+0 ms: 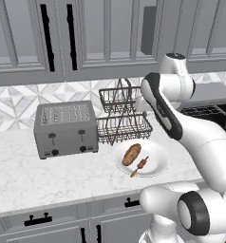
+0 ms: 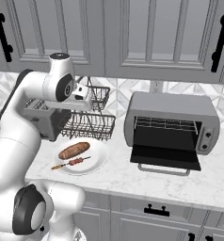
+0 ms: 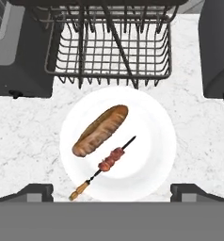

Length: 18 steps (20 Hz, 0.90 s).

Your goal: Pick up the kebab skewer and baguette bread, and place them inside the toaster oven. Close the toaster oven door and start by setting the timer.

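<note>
Your jaws (image 3: 111, 190) stand spread wide and empty, hovering above the white plate (image 3: 151, 117) on the table (image 3: 24, 141). On that plate the kebab skewer (image 3: 109, 161) lies just beside the baguette bread (image 3: 100, 130), apparently not touching. Judge the skewer light, thin and prone to roll: take it across the meat chunks, not the bare stick. The loaf looks firm-crusted and light; grip it across its middle. The toaster oven (image 2: 172, 123) stands well apart, its door (image 2: 164, 157) already down.

On the desk (image 2: 132, 176) my white plate (image 2: 97, 162) holds baguette bread (image 2: 74, 150) and kebab skewer (image 2: 71, 163); right, the toaster oven (image 2: 170, 122) door (image 2: 164, 157) lies open.
</note>
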{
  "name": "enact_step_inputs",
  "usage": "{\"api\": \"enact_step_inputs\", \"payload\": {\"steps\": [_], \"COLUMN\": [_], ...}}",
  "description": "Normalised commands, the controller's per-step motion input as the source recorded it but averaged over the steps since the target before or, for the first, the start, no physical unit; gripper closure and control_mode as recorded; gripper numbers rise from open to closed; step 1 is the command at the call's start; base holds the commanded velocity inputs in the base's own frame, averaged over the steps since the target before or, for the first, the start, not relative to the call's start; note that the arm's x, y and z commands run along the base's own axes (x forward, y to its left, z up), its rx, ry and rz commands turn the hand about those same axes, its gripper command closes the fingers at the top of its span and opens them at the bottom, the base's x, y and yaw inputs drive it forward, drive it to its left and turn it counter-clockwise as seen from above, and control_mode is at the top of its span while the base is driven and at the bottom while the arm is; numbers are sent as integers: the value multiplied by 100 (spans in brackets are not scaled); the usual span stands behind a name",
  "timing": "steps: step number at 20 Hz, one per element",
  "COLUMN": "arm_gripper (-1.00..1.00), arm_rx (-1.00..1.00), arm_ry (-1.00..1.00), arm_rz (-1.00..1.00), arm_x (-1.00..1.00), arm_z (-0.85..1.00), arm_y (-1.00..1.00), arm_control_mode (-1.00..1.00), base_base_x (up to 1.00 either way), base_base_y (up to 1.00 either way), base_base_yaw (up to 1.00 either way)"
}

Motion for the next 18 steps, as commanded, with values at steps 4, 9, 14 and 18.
{"api": "enact_step_inputs", "payload": {"steps": [4,9,14,18], "arm_gripper": [-100,-100,-100,-100], "arm_rx": [0,0,0,0], "arm_ry": [0,0,0,0], "arm_rz": [0,0,0,0], "arm_x": [0,0,0,0], "arm_z": [0,0,0,0], "arm_y": [0,0,0,0], "arm_control_mode": [100,100,100,-100], "base_base_x": [0,0,0,0], "base_base_y": [-35,0,0,0], "base_base_yaw": [-1,0,0,0]}}
